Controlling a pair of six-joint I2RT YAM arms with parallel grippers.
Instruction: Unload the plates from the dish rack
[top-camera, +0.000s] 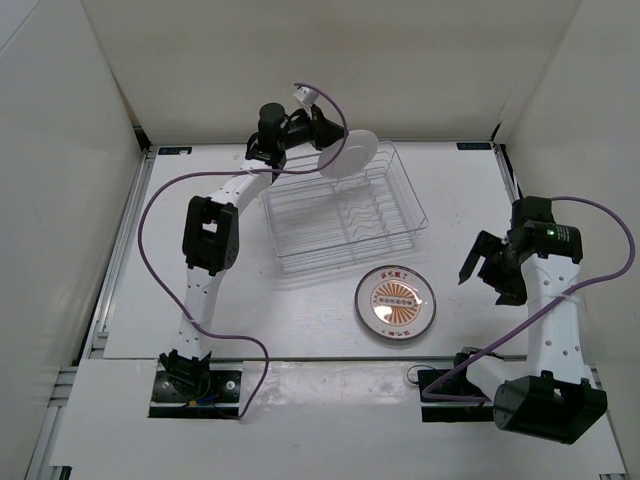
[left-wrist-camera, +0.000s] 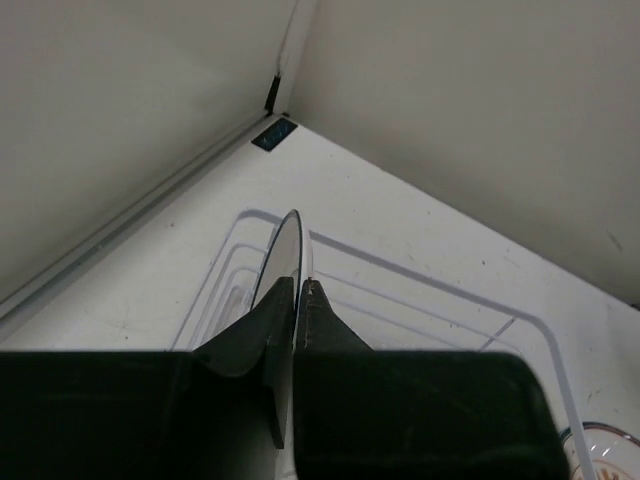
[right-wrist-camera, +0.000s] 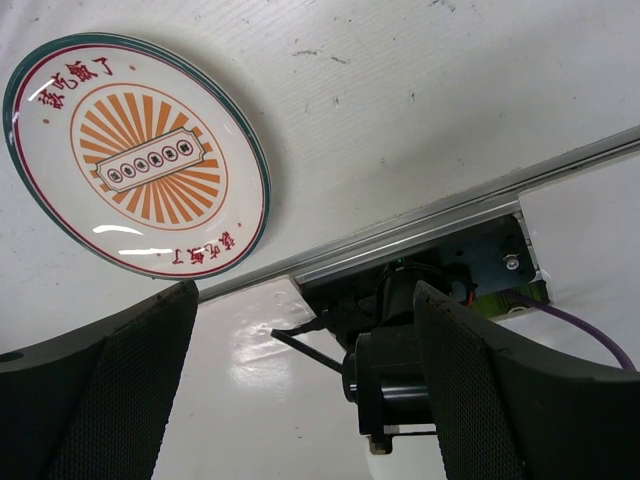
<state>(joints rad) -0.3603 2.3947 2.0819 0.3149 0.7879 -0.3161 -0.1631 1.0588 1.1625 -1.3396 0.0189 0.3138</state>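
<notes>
Two plates are occupying different places over the white table (top-camera: 250, 290). The white plate (top-camera: 352, 152) is hanging on edge above the far end of the dish rack (top-camera: 300, 258). The left gripper (top-camera: 322, 140) is pinching it at the rim, with the jaws drawn almost together on the thin edge. The left wrist view is showing both dark fingers (left-wrist-camera: 325, 320) pressing against the white plate (left-wrist-camera: 285, 250), with the dish rack's wire rim (left-wrist-camera: 240, 218) lying below.

The orange sunburst plate (top-camera: 395, 303) is lying flat and face up on the table, just in front of the dish rack and apart from it. Its red characters and dark rim are showing clearly in the right wrist view (right-wrist-camera: 140, 155).

The right gripper (top-camera: 485, 262) is hovering to the right of that plate, with its jaws standing wide apart and gripping nothing. Its two mesh-textured fingers (right-wrist-camera: 100, 390) are framing the metal rail (right-wrist-camera: 450, 215) at the table's near edge.
</notes>
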